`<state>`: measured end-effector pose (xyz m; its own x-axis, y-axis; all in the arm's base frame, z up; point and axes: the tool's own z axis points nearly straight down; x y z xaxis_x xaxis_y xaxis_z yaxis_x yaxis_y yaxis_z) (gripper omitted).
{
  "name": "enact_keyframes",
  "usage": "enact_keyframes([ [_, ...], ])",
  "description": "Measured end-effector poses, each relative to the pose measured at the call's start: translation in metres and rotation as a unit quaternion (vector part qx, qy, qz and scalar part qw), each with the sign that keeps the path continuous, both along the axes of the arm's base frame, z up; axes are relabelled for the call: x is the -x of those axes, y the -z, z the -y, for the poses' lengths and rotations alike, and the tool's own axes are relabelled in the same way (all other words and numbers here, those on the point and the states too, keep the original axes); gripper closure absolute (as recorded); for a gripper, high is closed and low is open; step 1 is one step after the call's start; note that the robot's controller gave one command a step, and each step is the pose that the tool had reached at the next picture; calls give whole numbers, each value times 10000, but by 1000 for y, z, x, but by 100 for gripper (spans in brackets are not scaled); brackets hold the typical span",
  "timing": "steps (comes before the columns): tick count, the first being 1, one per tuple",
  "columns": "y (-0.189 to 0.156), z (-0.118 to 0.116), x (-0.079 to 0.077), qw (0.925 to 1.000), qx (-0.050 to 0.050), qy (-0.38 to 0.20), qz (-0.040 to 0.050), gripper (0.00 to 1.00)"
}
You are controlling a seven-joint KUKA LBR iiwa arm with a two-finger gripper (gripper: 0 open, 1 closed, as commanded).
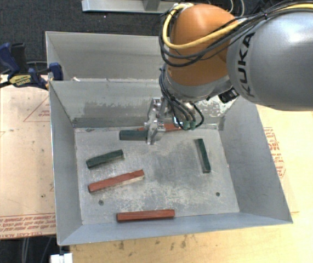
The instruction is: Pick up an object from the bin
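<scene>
My gripper (152,131) hangs low at the back middle of the bin, under the orange dome of the wrist. Its tip is at the right end of a short dark green bar (131,135) that lies flat along the back of the floor. A small piece of a red bar (171,127) shows just to the gripper's right, mostly hidden by the wrist. I cannot make out whether either bar is touched.
A green bar (202,155) lies lengthwise at the right. Another dark green bar (104,158) sits left of centre, with a red-brown bar (116,181) below it. A red bar (145,216) rests by the front wall. The arm covers the back right corner.
</scene>
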<state>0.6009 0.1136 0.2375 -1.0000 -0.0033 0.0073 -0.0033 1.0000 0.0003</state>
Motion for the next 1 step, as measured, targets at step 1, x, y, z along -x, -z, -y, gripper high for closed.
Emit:
enact_keyframes([
  [1,-5,1,-2,10000,-4,19,41,100],
])
